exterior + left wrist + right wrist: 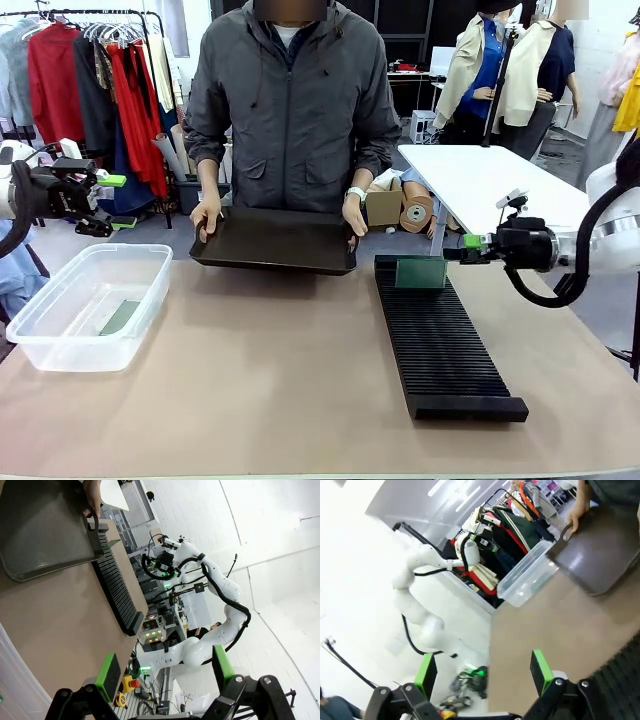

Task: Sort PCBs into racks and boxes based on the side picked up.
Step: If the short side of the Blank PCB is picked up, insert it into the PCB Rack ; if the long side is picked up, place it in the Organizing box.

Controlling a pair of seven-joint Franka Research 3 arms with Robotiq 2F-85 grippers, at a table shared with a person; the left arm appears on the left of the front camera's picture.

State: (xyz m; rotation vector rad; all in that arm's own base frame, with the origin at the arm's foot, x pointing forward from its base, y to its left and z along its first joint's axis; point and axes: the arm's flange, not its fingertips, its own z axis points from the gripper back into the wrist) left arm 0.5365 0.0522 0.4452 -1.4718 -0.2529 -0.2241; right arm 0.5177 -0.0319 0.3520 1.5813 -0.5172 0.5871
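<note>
The person holds a black tray (275, 240) by both ends at the table's (250, 400) far edge, tilted toward the robot, between the tub (90, 305) and the rack (440, 340). In my judgement the main risk is that an arm reaches in while the person's hands (207, 215) are on the tray rim and meets a hand or knocks the tray; if it carries boards, that tilt could let them slide out.

The rack's long axis runs from the far side toward the robot, slots crosswise. One PCB (421, 272) stands upright on edge in its far end, face toward the camera, long axis across the rack. A careless pass of the right gripper (472, 242), just beside it, could tip it over. Another PCB (120, 317) lies flat in the tub, long axis roughly near-to-far.

The left gripper (115, 200) hangs above the tub's far left. Both grippers' fingers are spread apart and empty.
</note>
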